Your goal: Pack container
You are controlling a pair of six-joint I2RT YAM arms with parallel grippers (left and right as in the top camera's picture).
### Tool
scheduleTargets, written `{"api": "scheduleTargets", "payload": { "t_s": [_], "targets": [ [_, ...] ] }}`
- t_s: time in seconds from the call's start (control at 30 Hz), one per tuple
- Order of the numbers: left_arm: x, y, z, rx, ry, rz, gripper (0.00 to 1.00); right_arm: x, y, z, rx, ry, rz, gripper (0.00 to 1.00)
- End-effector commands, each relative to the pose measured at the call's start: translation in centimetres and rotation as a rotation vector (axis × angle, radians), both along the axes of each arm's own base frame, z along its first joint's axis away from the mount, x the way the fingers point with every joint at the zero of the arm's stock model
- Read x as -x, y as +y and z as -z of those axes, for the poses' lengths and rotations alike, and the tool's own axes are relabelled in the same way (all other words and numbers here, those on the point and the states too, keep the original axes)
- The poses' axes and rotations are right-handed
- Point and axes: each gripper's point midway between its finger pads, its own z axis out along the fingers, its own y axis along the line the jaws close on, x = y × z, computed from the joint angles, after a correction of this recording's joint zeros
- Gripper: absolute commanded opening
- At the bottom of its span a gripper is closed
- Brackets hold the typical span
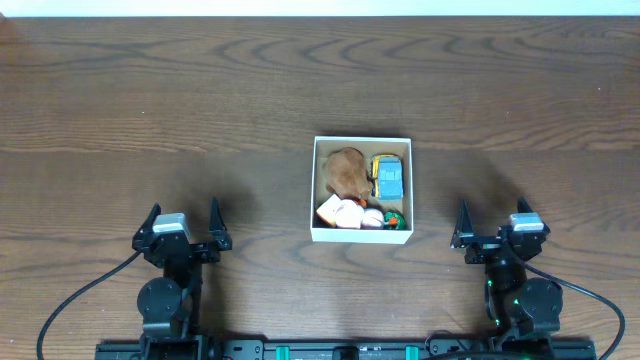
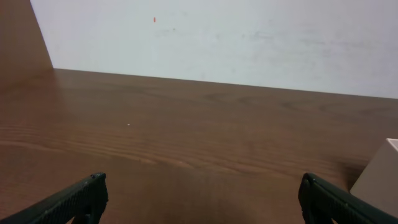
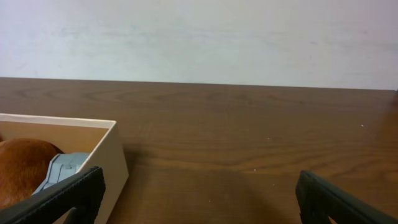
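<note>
The container (image 1: 362, 237), a small square white box with a tan inside, sits at the table's middle. It holds a brown plush toy (image 1: 346, 170), a yellow and blue toy car (image 1: 388, 176), pale pink and white pieces (image 1: 345, 212) and a small green and orange piece (image 1: 396, 218). My left gripper (image 1: 183, 228) is open and empty near the front left, well away from the box. My right gripper (image 1: 494, 227) is open and empty at the front right. The right wrist view shows the box wall (image 3: 109, 165) with the brown toy (image 3: 22, 168) inside. The left wrist view shows a box corner (image 2: 379, 180).
The wooden table (image 1: 150, 100) stretches around the box. A pale wall (image 2: 217, 37) stands behind the far edge. Black cables (image 1: 70, 300) run from both grippers toward the front edge.
</note>
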Motion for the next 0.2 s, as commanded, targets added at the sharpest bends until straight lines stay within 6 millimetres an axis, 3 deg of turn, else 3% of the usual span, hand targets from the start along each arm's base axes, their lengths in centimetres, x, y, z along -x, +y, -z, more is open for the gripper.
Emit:
{"api": "scheduleTargets", "payload": {
  "t_s": [0.0,0.17],
  "targets": [
    [0.13,0.35,1.78,0.015,0.054,-0.02,0.98,0.02,-0.19,0.04,0.011,-0.002,0.006,0.99],
    [0.13,0.35,1.78,0.015,0.054,-0.02,0.98,0.02,-0.19,0.04,0.011,-0.002,0.006,0.99]
  ]
}}
